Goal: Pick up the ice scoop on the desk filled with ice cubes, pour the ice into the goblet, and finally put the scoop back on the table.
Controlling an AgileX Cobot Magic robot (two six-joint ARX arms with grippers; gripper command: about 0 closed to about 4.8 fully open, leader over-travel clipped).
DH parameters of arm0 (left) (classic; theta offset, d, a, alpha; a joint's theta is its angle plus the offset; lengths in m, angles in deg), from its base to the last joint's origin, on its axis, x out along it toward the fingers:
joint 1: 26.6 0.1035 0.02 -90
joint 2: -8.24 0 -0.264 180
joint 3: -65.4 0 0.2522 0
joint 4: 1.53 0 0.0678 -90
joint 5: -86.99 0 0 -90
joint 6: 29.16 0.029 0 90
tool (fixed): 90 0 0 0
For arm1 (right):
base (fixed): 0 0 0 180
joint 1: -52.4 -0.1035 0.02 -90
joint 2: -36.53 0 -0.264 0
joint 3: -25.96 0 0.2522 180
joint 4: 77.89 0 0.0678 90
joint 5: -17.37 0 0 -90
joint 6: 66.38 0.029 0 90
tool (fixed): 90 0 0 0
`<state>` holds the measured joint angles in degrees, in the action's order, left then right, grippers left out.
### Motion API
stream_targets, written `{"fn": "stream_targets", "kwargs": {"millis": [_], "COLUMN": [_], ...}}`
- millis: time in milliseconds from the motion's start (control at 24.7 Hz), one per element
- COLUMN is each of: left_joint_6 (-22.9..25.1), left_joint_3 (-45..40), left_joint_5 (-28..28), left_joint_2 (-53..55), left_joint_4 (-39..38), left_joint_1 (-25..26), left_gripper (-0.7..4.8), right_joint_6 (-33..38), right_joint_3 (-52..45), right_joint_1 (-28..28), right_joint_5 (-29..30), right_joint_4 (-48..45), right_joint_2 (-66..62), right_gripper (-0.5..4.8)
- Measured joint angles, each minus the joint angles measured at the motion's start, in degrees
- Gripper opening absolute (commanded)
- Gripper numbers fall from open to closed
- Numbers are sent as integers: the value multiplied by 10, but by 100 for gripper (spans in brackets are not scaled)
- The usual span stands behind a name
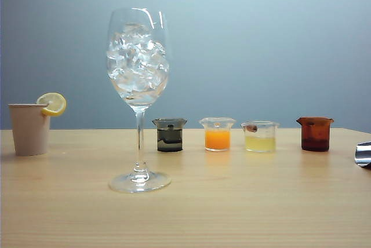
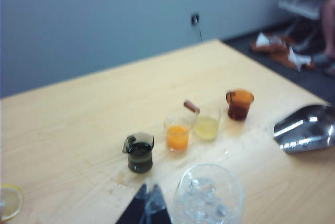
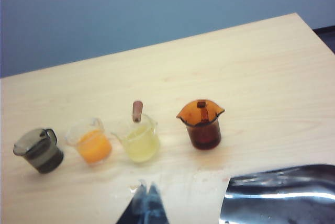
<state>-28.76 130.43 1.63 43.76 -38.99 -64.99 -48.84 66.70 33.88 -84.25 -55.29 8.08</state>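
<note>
The goblet stands upright on the desk, left of centre, its bowl heaped with ice cubes. The ice scoop lies on the table at the far right edge, mostly cut off. In the left wrist view my left gripper is shut and empty, hovering beside the goblet's rim, with the scoop lying farther off. In the right wrist view my right gripper is shut on nothing above bare wood, and the scoop rests apart from it. Neither gripper appears in the exterior view.
A beige cup with a lemon slice stands at the far left. Behind the goblet is a row of small beakers: dark, orange, pale yellow, brown. Floor clutter lies beyond the table's corner.
</note>
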Motion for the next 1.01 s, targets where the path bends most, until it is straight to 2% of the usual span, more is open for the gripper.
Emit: {"fn": "stream_targets", "kwargs": {"millis": [162, 405, 527, 608, 1013], "left_joint_6": [0, 0, 0, 0, -16], "left_joint_3": [-69, -203, -259, -289, -367], "left_joint_5": [0, 1, 1, 1, 1], "left_joint_2": [-53, -160, -193, -208, -246], "left_joint_4": [43, 108, 129, 146, 206], "left_joint_1": [0, 0, 0, 0, 0], "left_gripper": [-5, -5, -5, -5, -5], "right_joint_6": [-1, -32, -41, -42, -41], "right_joint_3": [-37, -97, -101, -101, -101], "right_joint_1": [-20, -19, -19, -19, -18], "right_joint_5": [0, 42, 36, 19, 7], "right_joint_4": [-30, -89, -92, -94, -96], "right_joint_2": [0, 1, 1, 1, 1], "right_gripper": [-6, -5, 31, 31, 31]}}
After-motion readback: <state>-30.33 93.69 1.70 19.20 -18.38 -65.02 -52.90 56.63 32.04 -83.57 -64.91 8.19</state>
